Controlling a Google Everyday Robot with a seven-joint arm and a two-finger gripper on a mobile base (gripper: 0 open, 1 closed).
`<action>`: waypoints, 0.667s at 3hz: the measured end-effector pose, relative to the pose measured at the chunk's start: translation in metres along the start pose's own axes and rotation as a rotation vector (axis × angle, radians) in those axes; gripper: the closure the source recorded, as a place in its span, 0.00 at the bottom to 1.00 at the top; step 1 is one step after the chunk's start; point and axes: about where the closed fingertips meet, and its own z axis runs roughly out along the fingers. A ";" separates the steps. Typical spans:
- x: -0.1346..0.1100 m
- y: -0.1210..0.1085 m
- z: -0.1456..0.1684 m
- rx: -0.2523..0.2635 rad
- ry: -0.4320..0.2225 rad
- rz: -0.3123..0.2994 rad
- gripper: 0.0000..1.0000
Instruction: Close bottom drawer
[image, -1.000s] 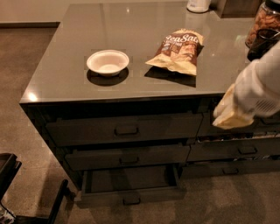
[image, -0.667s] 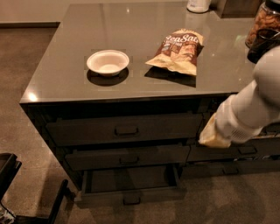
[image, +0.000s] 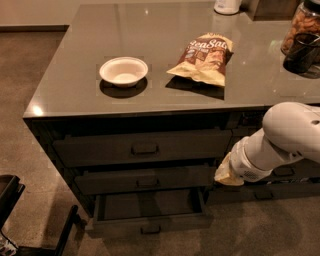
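Observation:
The bottom drawer (image: 150, 221) is the lowest of three wide dark-grey drawers under the counter. It stands pulled out, its inside showing, with a small dark pull (image: 150, 230) at the centre of its low front. The two drawers above it are shut. My white arm comes in from the right, and my gripper (image: 227, 174) is at its yellowish tip. It hangs in front of the cabinet, level with the middle drawer and just right of the stack. It is above and to the right of the open drawer and apart from it.
On the grey countertop (image: 65, 90) sit a white bowl (image: 123, 71), a chip bag (image: 202, 57), a jar (image: 302, 27) with a dark cup (image: 300, 52), and a white container (image: 227, 5). Narrower drawers (image: 280, 190) are behind my arm. A black object (image: 10, 200) stands at the lower left floor.
My arm has swung down and to the left, from beside the top drawer to the level of the middle drawer. The drawer has not moved.

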 end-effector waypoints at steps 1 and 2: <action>0.015 0.006 0.030 -0.013 -0.015 -0.021 1.00; 0.044 0.013 0.100 -0.051 -0.050 -0.044 1.00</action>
